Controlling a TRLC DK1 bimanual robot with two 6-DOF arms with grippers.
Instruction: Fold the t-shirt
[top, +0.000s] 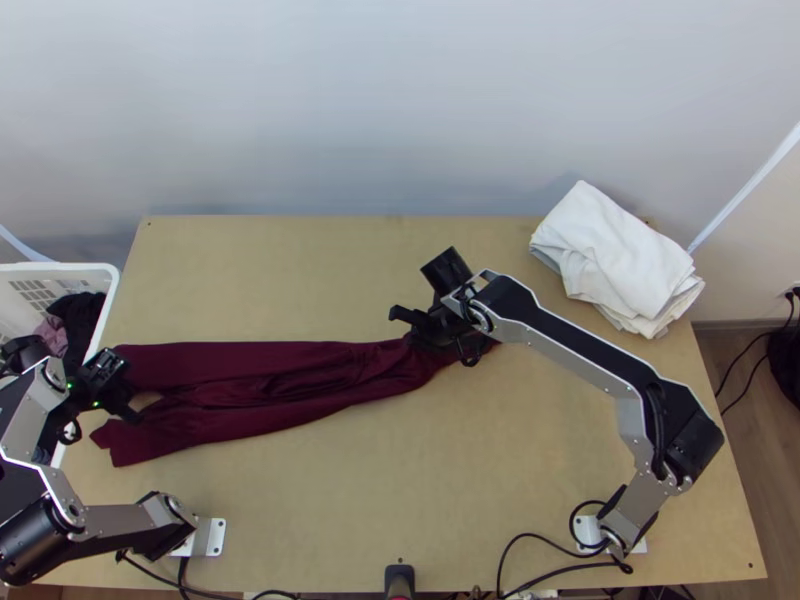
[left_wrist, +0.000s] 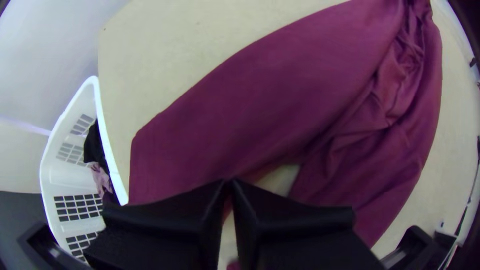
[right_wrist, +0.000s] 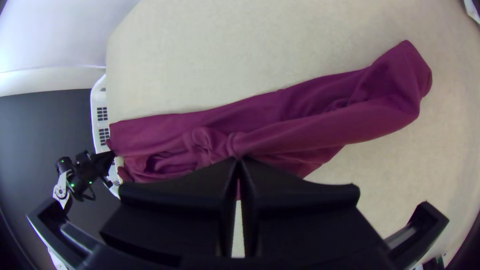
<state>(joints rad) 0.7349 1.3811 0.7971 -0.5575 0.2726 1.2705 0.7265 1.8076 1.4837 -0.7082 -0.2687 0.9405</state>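
Tabletop, maroon shirt near left edge (open wood alongside); left pincer closed on it, right pincer gripping it

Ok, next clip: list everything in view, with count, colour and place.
T-shirt: one, maroon, stretched out and bunched across the table
White cloth: one pile, at the table's far right corner
Basket: one, white, at the table's left edge
Clothes in it: black and pale pink ones, count unclear
Table: one, light wood, under the shirt
Wall: pale, behind the table
Cables: several, black, along the near edge
Arms: two, silver-grey and black, left and right, based at the near corners
Tools: two, black; left tool at the shirt's basket-side end, right tool shut on its bunched part
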